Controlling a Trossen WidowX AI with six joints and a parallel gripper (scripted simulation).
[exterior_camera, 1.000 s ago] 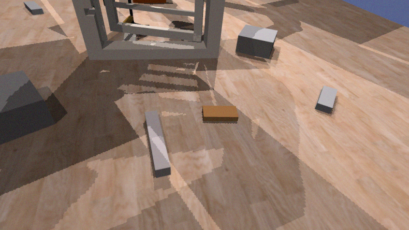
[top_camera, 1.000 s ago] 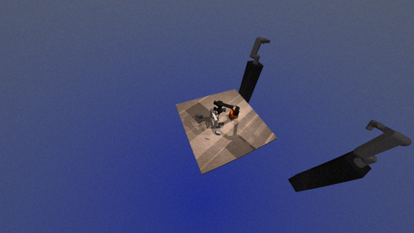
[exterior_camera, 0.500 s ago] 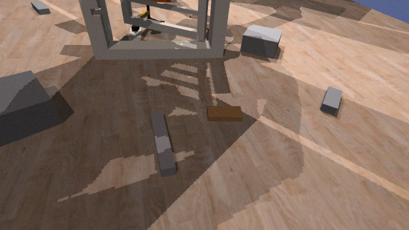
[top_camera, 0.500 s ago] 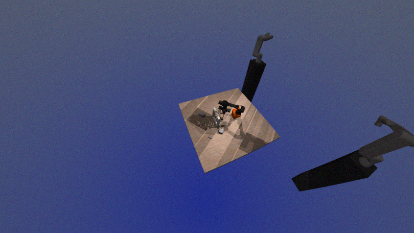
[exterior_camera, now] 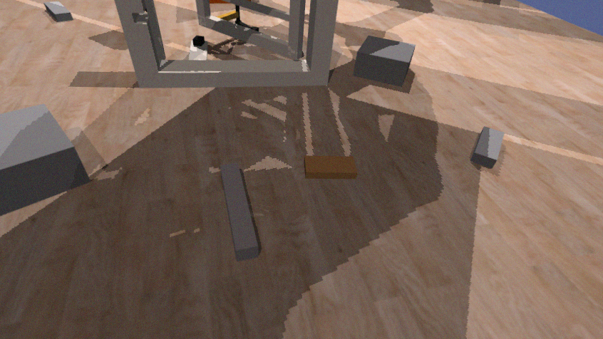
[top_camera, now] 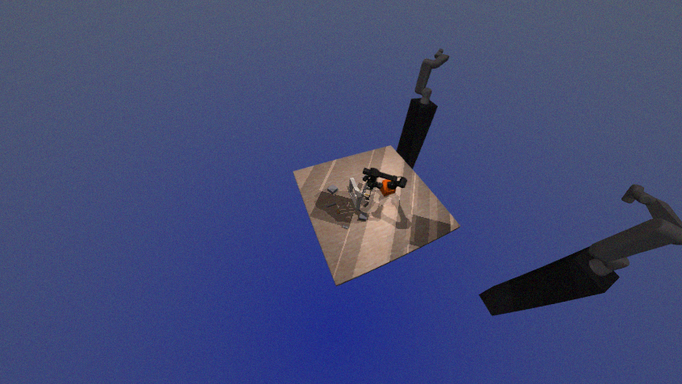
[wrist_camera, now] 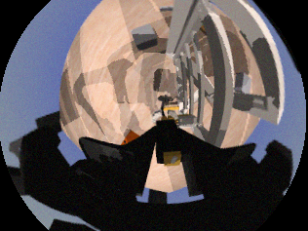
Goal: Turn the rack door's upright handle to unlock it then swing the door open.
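Note:
The grey frame (exterior_camera: 232,80) stands upright in the exterior view. Its door (exterior_camera: 252,40) is swung partly open on the far side, hinged at the right, clearly at an angle to the frame but short of square to it. My gripper (wrist_camera: 166,130) is shut on the door's handle, of which a yellow part (wrist_camera: 172,158) shows between the dark fingers in the wrist view. A yellow piece with a black rod also shows behind the door in the exterior view. The fingers hide most of the handle, so its turn is hard to read.
My arm (top_camera: 388,175) reaches over from its orange base (top_camera: 387,188). Grey blocks (exterior_camera: 25,139) (exterior_camera: 383,60) flank the frame. A long grey bar (exterior_camera: 240,211), a brown block (exterior_camera: 330,166) and small grey blocks (exterior_camera: 488,145) (exterior_camera: 58,11) lie on the table.

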